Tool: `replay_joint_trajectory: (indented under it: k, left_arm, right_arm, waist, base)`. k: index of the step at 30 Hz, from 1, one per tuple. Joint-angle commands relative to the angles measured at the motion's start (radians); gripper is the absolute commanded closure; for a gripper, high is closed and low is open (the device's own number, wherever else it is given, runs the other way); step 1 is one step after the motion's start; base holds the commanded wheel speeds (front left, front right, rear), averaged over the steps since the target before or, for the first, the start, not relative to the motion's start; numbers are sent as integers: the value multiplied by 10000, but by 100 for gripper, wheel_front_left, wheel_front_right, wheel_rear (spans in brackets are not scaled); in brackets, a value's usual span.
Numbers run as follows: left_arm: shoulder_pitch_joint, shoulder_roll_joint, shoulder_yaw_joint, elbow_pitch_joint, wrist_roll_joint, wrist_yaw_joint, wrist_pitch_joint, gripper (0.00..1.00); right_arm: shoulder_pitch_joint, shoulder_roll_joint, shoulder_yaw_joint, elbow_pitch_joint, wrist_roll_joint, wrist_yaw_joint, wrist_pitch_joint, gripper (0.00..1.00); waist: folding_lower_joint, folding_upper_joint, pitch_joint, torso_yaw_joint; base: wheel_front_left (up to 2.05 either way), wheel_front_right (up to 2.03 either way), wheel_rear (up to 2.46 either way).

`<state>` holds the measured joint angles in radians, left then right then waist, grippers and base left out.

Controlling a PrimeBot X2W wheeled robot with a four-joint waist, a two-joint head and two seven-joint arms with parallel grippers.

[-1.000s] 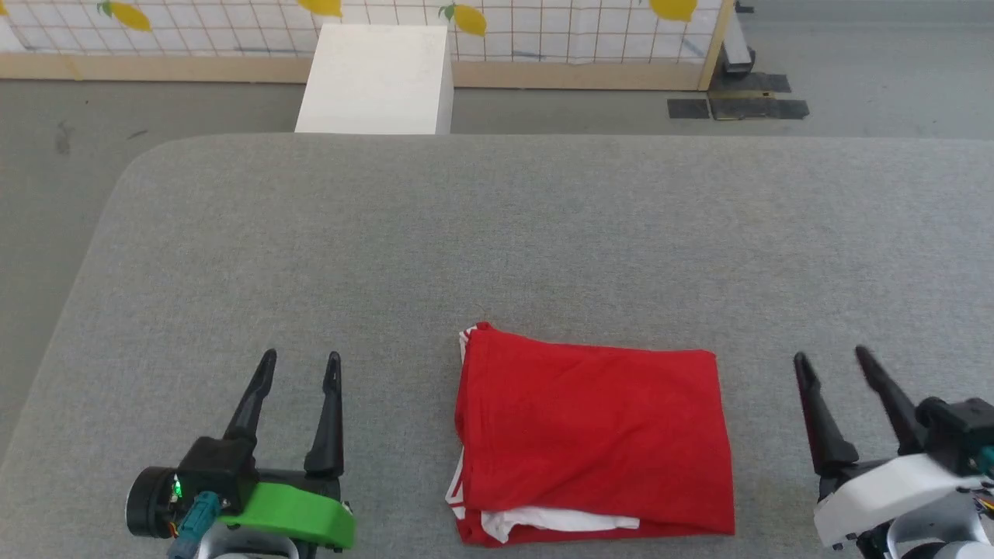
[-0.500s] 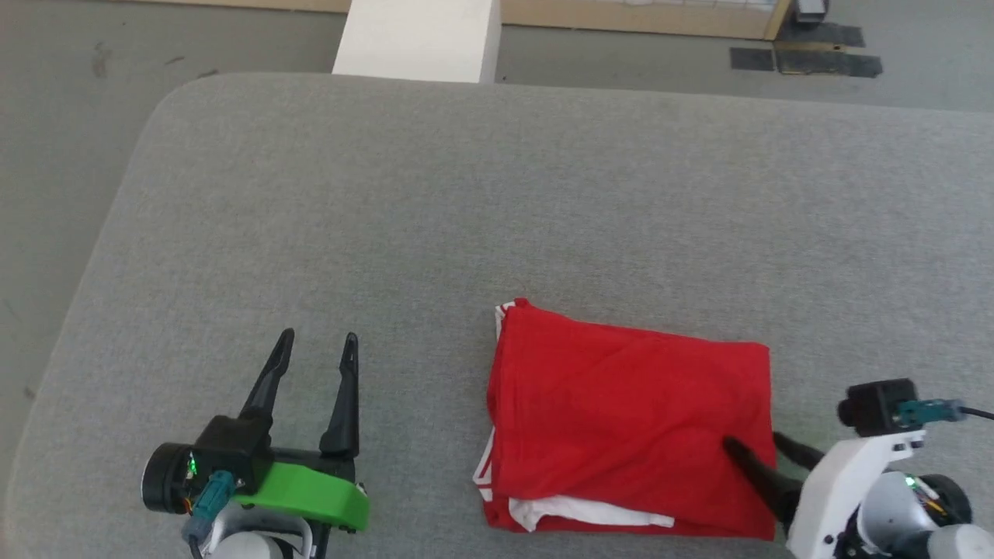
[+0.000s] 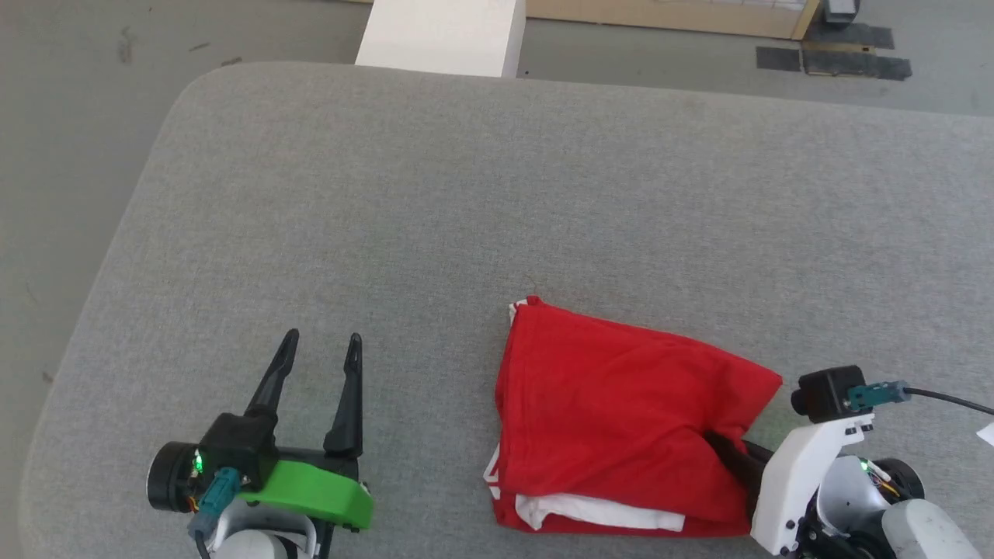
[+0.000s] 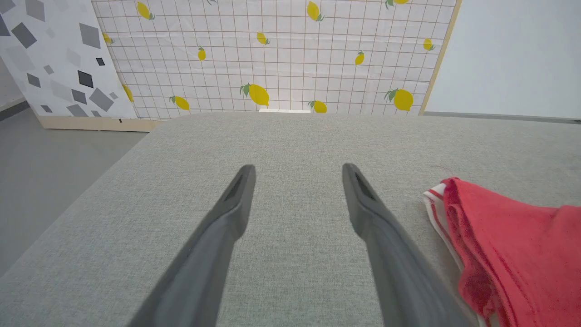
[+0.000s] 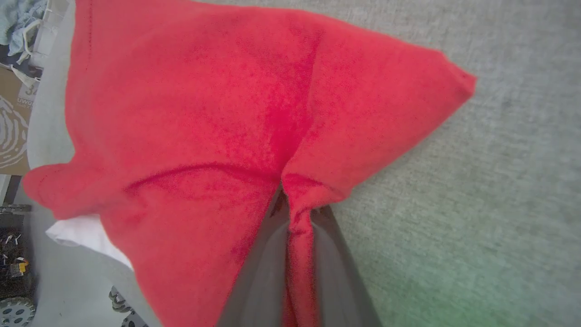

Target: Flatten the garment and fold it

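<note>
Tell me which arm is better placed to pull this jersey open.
Right: the right gripper is shut on a pinch of the red jersey; the left gripper stands open, apart from the cloth.

My left jaws are two long, tapering black fingers [image 3: 273, 376] on a black block, backed by a bright green bracket [image 3: 311, 497] with a small green light and a teal connector [image 3: 216, 494]. On my right arm, a white bracket [image 3: 792, 473] carries a black camera cube [image 3: 825, 392] with a teal plug and a thin black cable [image 3: 943, 399].
</note>
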<state>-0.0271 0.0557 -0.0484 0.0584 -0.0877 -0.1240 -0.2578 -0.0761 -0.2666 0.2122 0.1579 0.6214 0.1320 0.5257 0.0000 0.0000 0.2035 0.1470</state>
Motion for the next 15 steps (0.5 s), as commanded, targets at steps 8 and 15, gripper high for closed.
replay_joint_trajectory:
  k: [8, 15]
  left_arm:
    - [54, -50, -312, 179, -33, -61, -40, 0]
    - [65, -53, -748, 138, -181, 20, -40, 0]
  right_arm:
    - [-864, -1411, 1183, -361, -1914, -13, -450, 100]
    - [-2610, -3408, 2975, -1518, -3427, -13, 304, 100]
  waist:
    - [0, 0, -499, -912]
    - [0, 0, -355, -2482]
  base:
    - [0, 0, 0]
    - [0, 0, 0]
